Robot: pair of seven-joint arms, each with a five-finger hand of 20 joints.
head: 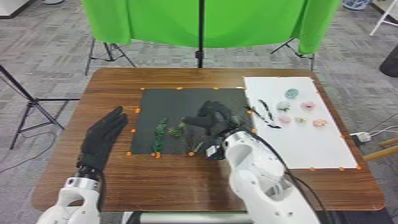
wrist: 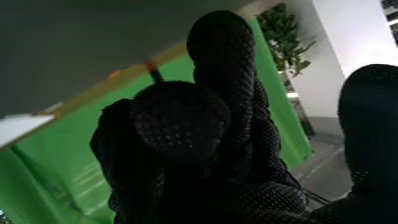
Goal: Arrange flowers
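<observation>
The flowers point(head: 307, 105) lie as a loose group on the white sheet point(head: 302, 150), toward two o'clock from the middle of the surface point(head: 151, 180). Near them, toward nine o'clock, are long dark strips point(head: 269, 119) on the same sheet. On the black mat point(head: 160, 105), toward eight o'clock from its centre, there is a green leafy stem point(head: 160, 135), and just beside it a small green sprig point(head: 177, 131). The right hand point(head: 213, 116) is over the mat's three o'clock part; its thumb is apart from the fingers and I see nothing clamped. The left hand point(head: 101, 132), by the mat's nine o'clock side, has fingers straight and holds nothing. I judge the task is in an early part: some greenery is placed on the mat, but the flowers wait to be brought there, and perhaps also the dark strips.
</observation>
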